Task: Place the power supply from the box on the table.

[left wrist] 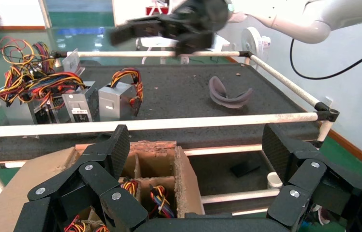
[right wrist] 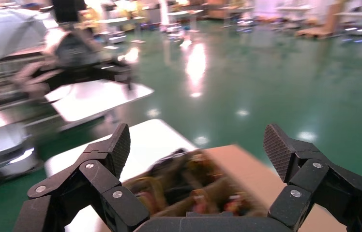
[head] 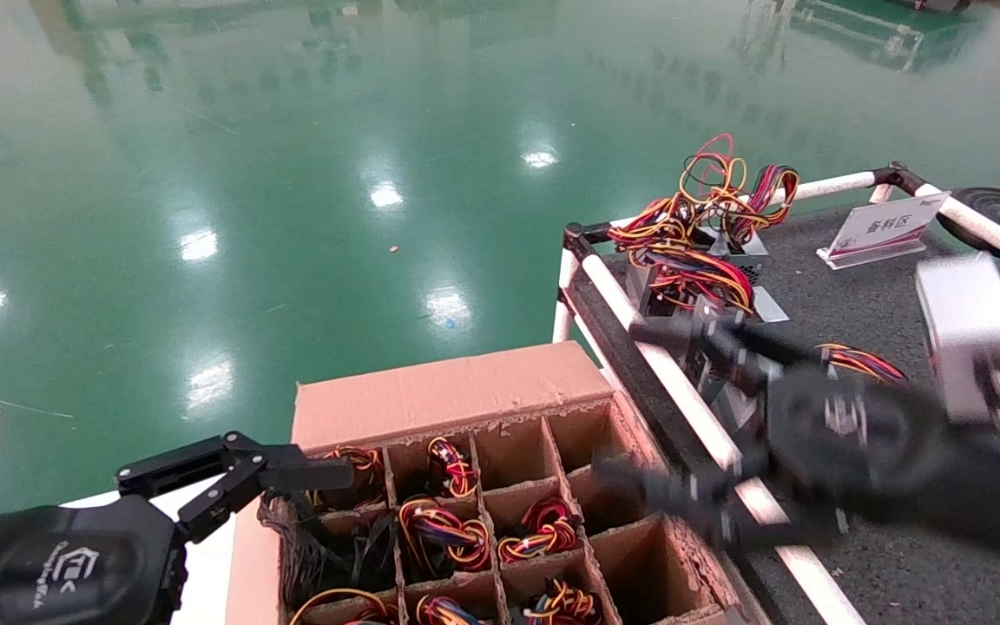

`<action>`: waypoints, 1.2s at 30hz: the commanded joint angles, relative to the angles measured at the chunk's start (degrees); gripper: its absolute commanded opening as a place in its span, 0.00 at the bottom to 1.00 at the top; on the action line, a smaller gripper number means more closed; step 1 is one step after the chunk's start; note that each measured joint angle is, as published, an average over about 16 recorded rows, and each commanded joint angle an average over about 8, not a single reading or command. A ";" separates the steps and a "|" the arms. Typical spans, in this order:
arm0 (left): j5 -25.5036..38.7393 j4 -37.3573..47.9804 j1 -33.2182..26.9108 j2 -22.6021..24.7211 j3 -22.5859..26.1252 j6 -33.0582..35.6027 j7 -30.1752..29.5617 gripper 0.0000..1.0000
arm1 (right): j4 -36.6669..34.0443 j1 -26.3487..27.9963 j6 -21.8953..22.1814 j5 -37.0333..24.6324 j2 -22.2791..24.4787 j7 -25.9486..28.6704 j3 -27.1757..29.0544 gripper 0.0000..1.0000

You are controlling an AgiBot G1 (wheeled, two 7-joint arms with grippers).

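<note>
Hovering with jaws wide and empty over the box (head: 500,486) rim, the right gripper (head: 682,486) sits beside the worktop (head: 899,365). Power supplies (left wrist: 116,99) stand on it beyond those jaws. Left gripper (head: 292,473), jaws wide, holds nothing.

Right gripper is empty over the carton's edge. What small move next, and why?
Probably lower the open, empty right gripper toward a filled cell of the brown cardboard divider box. It hangs above the box's table-side cells, which look empty, while wire bundles fill the cells farther in. The left gripper waits open at the box's left side.
</note>
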 commanded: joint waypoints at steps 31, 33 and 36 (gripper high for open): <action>-0.03 0.01 0.01 -0.01 0.00 -0.02 0.01 1.00 | 8.03 -5.38 -4.86 2.34 3.09 2.06 0.03 1.00; -0.03 0.01 0.01 -0.01 0.00 -0.02 0.01 1.00 | 7.93 -5.32 -4.80 2.31 3.06 2.04 0.03 1.00; -0.03 0.01 0.01 -0.01 0.00 -0.02 0.01 1.00 | 7.81 -5.24 -4.73 2.27 3.01 2.03 0.03 1.00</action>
